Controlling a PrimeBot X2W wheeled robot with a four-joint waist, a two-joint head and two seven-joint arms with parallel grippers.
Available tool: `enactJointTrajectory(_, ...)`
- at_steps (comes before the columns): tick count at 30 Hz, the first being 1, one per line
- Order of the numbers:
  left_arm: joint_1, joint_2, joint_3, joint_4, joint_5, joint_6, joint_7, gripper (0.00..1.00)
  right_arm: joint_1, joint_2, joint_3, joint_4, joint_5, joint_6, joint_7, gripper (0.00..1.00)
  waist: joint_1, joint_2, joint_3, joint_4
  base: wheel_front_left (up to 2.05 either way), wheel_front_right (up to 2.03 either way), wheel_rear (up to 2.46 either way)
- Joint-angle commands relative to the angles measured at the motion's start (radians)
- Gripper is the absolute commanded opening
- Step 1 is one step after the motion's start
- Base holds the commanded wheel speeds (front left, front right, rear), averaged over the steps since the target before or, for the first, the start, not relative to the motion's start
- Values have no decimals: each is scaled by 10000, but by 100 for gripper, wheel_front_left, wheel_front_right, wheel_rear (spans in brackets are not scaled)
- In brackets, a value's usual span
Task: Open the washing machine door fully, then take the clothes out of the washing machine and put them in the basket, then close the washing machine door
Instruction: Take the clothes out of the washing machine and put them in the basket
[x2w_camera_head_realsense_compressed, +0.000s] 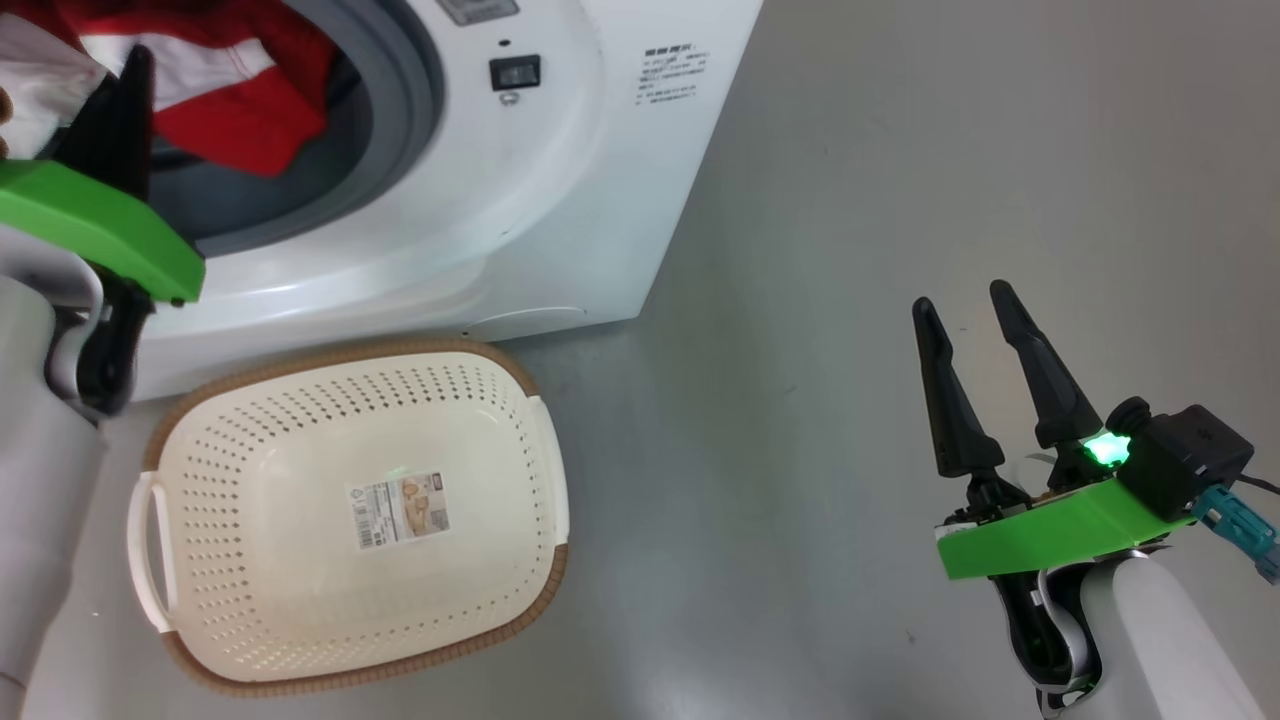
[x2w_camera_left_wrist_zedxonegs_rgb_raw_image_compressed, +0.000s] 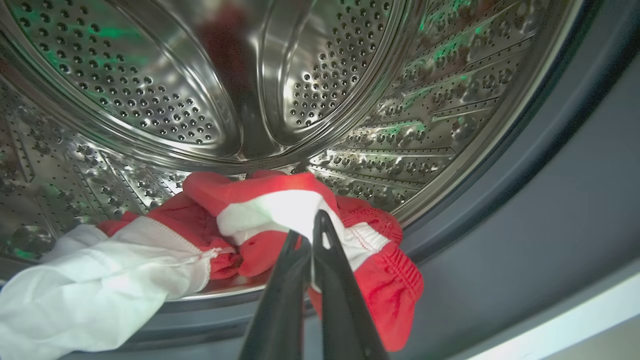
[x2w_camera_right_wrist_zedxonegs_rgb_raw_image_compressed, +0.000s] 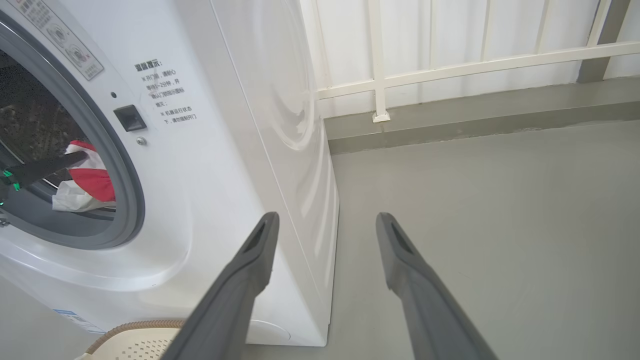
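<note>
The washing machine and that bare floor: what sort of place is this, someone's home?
Probably a laundry corner, maybe a test space: a white washing machine holding red clothes, a basket on bare grey floor, and a white railed wall.

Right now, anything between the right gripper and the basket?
Nothing: just bare grey floor between right gripper and basket, per the head view.

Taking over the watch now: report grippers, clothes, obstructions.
Left gripper shut by the clothes at the drum lip. Right gripper open, over bare floor. Basket in front of the washing machine, no clothes in it. No obstruction seen.
</note>
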Motion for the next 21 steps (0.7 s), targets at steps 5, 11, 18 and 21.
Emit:
enactJointTrajectory(5,788,365,1141,-1135,761,263,-118,0,269,3,103,-179,-175,48,-65,100,0,0,-300,208,0,0,0)
enactJointTrajectory(11,1828,154,2248,-2352,1569,367,-119,0,398,3,96,-112,-235,48,-65,100,0,0,-610,324,0,0,0)
enactJointTrajectory(18,3341,-230,3645,-3962,2526,375,-119,0,665,3,2,-100,-355,48,-65,100,0,0,-1008,492,0,0,0)
enactJointTrajectory(21,3847,-409,4070,-4528,2826,344,-119,0,758,3,-63,-84,-410,48,-65,100,0,0,-1158,574,0,0,0)
